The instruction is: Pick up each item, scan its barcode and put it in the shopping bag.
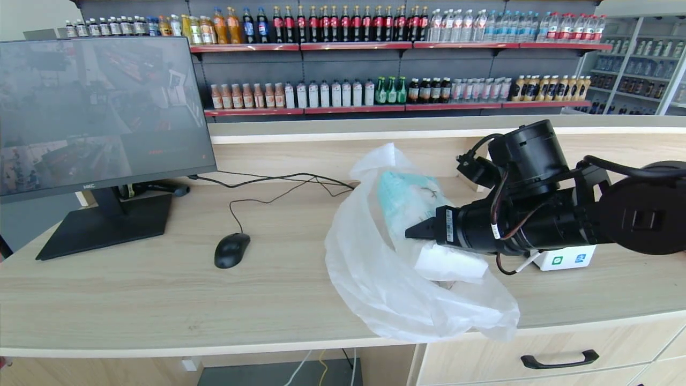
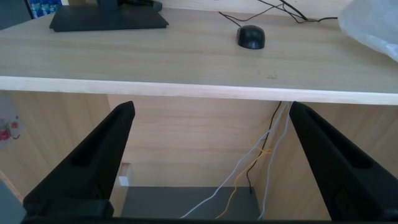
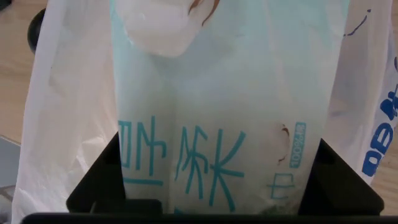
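A white translucent shopping bag (image 1: 375,279) lies open on the wooden counter (image 1: 161,289). My right gripper (image 1: 415,231) sits at the bag's mouth. A teal-and-white tissue pack (image 3: 217,93) spans the gap between its fingers (image 3: 93,183), and the gripper (image 3: 219,146) is shut on it. The head view shows the same pack (image 1: 407,198) inside the bag, above a white packet (image 1: 450,262). My left gripper (image 2: 208,162) is held open just off the counter's front edge (image 2: 186,87), with nothing between its fingers (image 2: 93,162).
A monitor (image 1: 96,112) on a black stand occupies the counter's left, with a black mouse (image 1: 231,250) and cables (image 1: 278,182) beside it. A small white box (image 1: 565,257) sits under my right arm. A raised ledge (image 1: 429,126) backs the counter, and drawers (image 1: 557,359) lie below.
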